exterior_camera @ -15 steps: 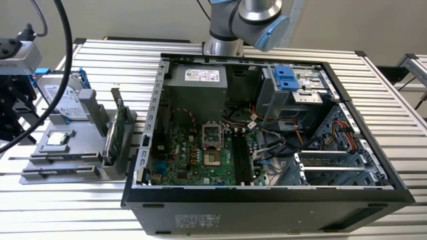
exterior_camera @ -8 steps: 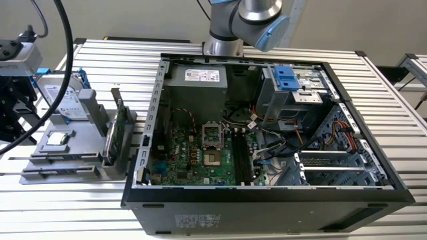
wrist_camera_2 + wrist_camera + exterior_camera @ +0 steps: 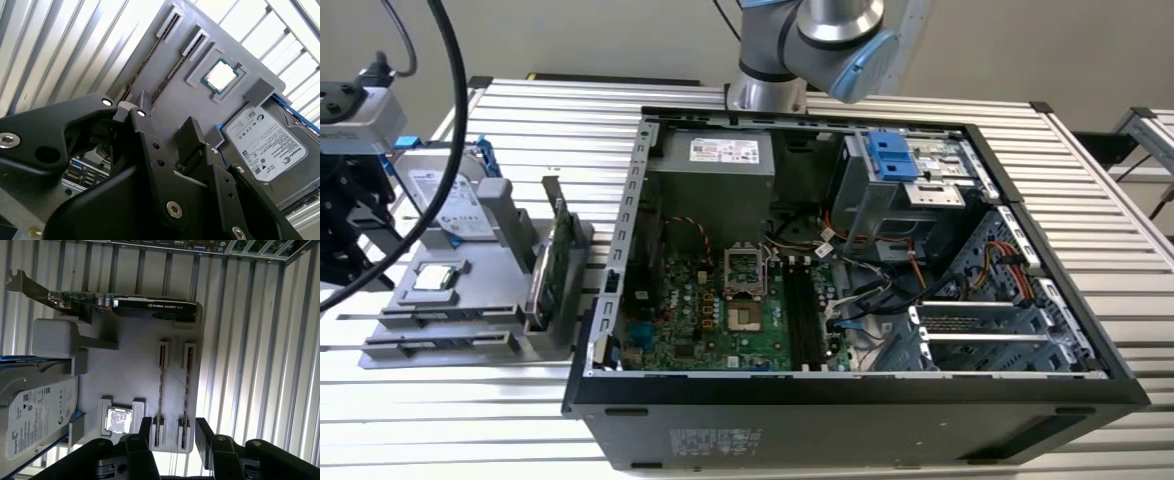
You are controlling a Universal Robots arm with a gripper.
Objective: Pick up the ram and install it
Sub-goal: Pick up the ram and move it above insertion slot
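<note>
Two thin dark ram sticks stand on edge in the slotted holders of a grey tray (image 3: 130,365): one ram (image 3: 160,390) and a second ram (image 3: 187,390) beside it. In the second wrist view they are dark lines (image 3: 150,57) in the tray's slots. My gripper (image 3: 174,430) hovers above the end of these slots, open, with nothing between its black fingers (image 3: 145,426). The two sticks lie in the span between the fingers. The second wrist view shows the gripper (image 3: 165,112) from its side, apart from the tray. In the exterior view the tray (image 3: 467,335) lies at the left of the open computer case (image 3: 854,400).
On the tray stand a green graphics card with a metal bracket (image 3: 125,305), a silver hard drive (image 3: 35,415) and a processor chip (image 3: 118,420). Inside the case, black memory slots (image 3: 803,315) run beside the processor socket. Slatted aluminium table surface surrounds everything.
</note>
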